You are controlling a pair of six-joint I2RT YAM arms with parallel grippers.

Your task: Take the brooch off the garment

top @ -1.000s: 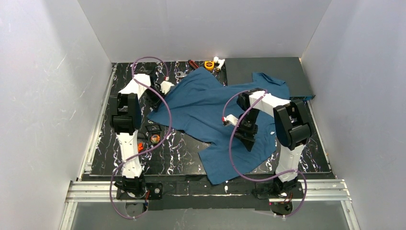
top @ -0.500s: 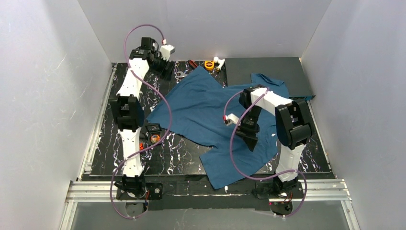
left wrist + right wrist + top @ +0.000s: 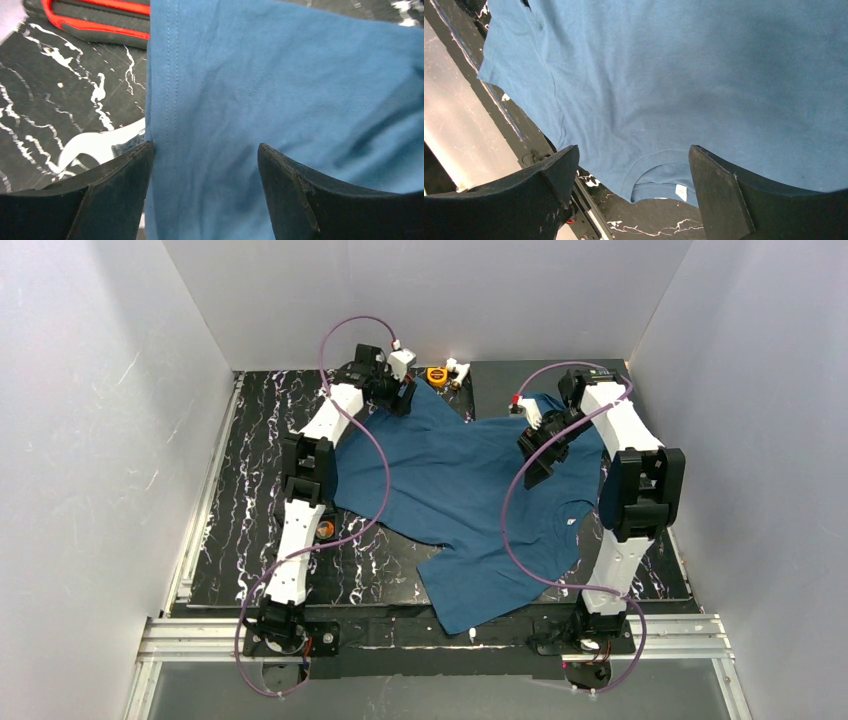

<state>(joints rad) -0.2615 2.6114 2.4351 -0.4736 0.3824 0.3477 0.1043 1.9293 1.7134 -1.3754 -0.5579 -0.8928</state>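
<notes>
Looking from above, the garment [image 3: 450, 470] sprawls over the dark marbled surface [image 3: 250, 490] between both arms, with the left gripper [image 3: 403, 400] at its far-left corner and the right gripper [image 3: 533, 458] over its far-right part. No brooch can be made out, so the nearer arm cannot be judged. Left wrist: jaws apart, straddling the stitched hem, nothing held. Right wrist: jaws spread above plain cloth near the collar [image 3: 659, 175], holding nothing.
</notes>
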